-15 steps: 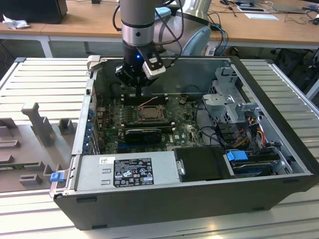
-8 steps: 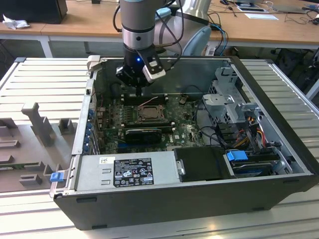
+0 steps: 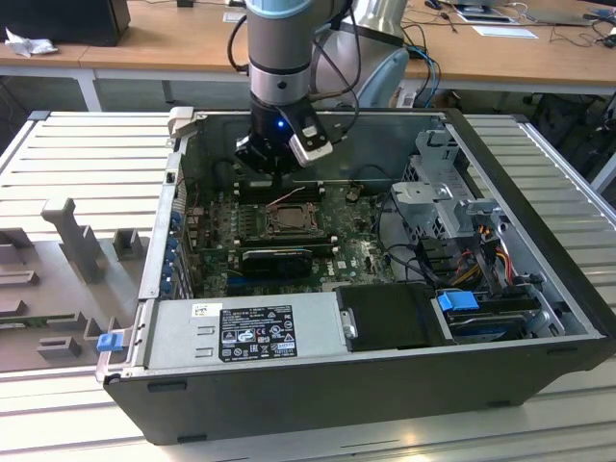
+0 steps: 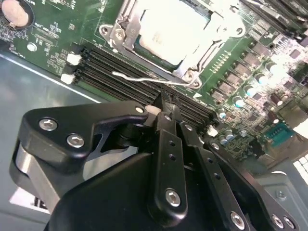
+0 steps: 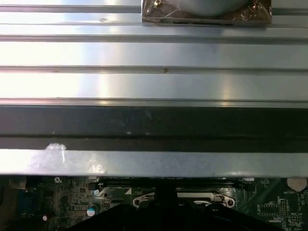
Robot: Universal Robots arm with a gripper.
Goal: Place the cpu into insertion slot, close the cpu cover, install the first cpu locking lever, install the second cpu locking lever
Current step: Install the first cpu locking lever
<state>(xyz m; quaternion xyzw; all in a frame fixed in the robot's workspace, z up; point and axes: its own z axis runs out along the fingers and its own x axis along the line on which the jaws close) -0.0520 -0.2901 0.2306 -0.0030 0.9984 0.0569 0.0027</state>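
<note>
pale silvery square cpu point(image 4: 168, 31) seated in dark-framed insertion slot point(image 3: 289, 219) | thin silver cpu cover point(image 4: 126, 30) down | black end effector point(image 4: 166, 111) fingers together, empty, beside thin wire locking lever point(image 4: 149, 78) | risk: tip slipping off lever onto neighbouring black memory slots point(image 4: 120, 72)

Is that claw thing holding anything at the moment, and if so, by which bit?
No, it is holding nothing. The claw sits just above the thin wire lever beside the cpu.
</note>
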